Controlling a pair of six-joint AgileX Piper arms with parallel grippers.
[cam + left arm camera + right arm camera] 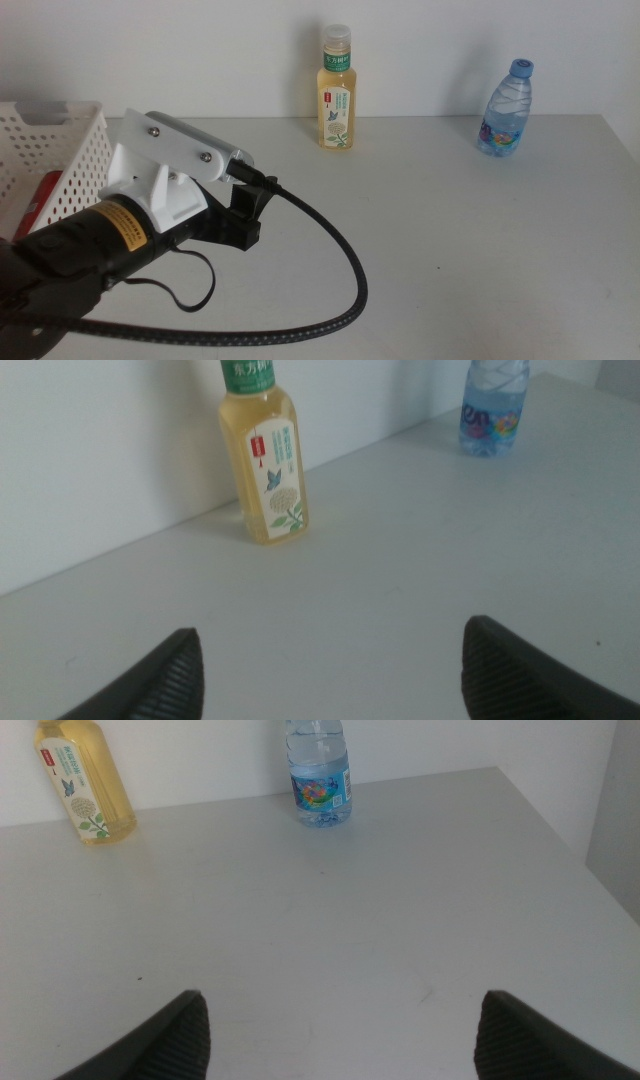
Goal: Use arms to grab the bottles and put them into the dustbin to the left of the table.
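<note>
Yellow tea bottle point(336, 90) is standing upright at the far edge of the counter point(450, 250), right up against the back wall, green label and a pale cap on top. Off to its right, well apart, the clear water bottle point(506, 108) with the blue cap is also upright near the far right corner. Both show up in the left wrist view too, tea bottle point(264, 455) closer and water bottle point(493, 410) further off, and again in the right wrist view, tea bottle point(84, 782) and water bottle point(319, 775) both along the wall.

Something red point(40, 205) is lying inside the white perforated dustbin point(60, 150) at the left edge of the counter, only a sliver of it visible past the wall, so can't really say what it is.

Left claw point(330, 670) is released, jaws spread wide with nothing but bare counter between them, pointed toward the tea bottle but well short of it. In the middle view the left arm point(150, 200) fills the near left corner just beside the dustbin, white housing with screws, yellow sticker, and a thick black braided cable point(340, 270) looping out over the counter.

Right claw point(340, 1030) is also released, jaws wide apart over bare counter, both bottles far from it. It doesn't show in the middle view.
</note>
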